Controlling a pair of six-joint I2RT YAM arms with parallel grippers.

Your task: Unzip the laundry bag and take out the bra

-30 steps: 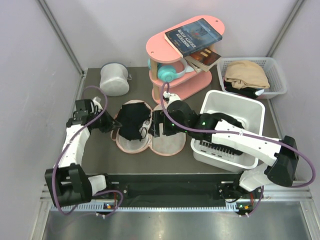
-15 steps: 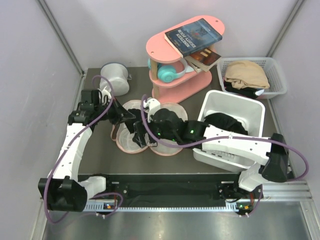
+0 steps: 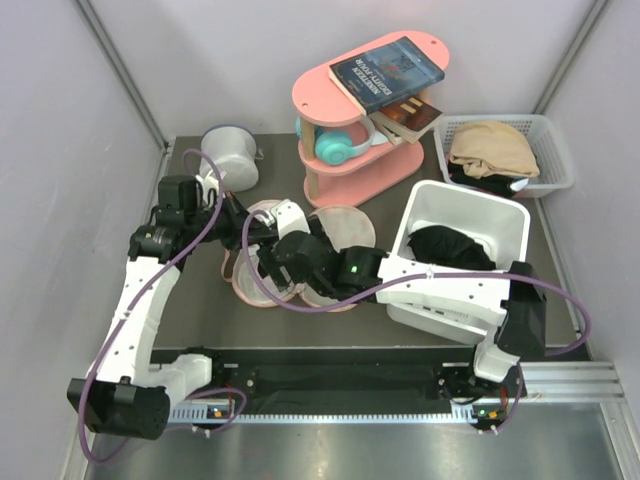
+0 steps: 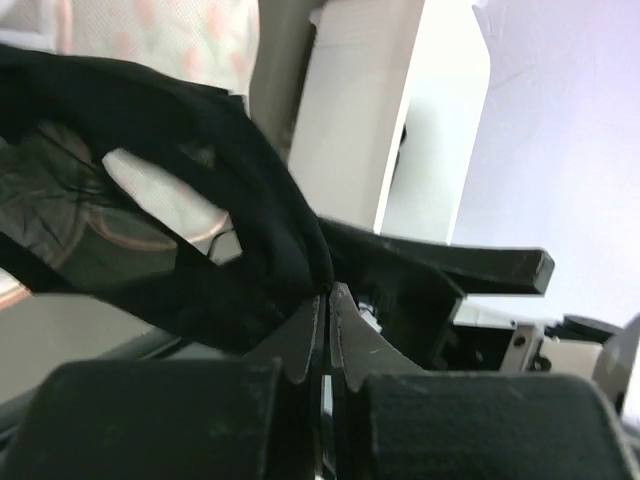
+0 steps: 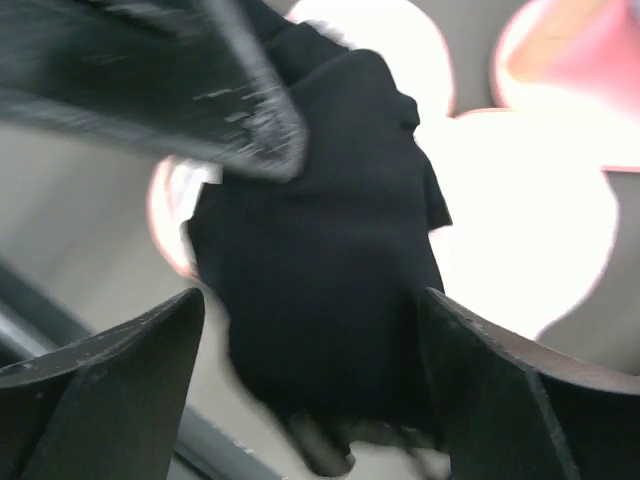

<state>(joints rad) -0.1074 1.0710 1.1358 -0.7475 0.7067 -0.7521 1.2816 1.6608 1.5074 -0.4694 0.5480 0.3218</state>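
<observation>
Nearest, stretching the right arm low and leftward from its base, across the front of the white bin (image 3: 512, 222), with the right gripper (image 3: 272, 262) spread wide over the black bra (image 5: 330, 250): one finger on either side of the cloth, not closed on it. Running the left arm up the left side of the table, bent inward at the far end, and pinching a fold of the bra in the left gripper (image 4: 327, 295), fingers pressed fully together on the black fabric. Lying opened out flat at mid-table beneath both grippers, the laundry bag (image 3: 345, 228), pale pink lobes showing, with the bra partly over it. Farther back, on top of the pink shelf (image 3: 312, 95), a dark book (image 3: 388, 68) with pale cover lettering too small to read.
</observation>
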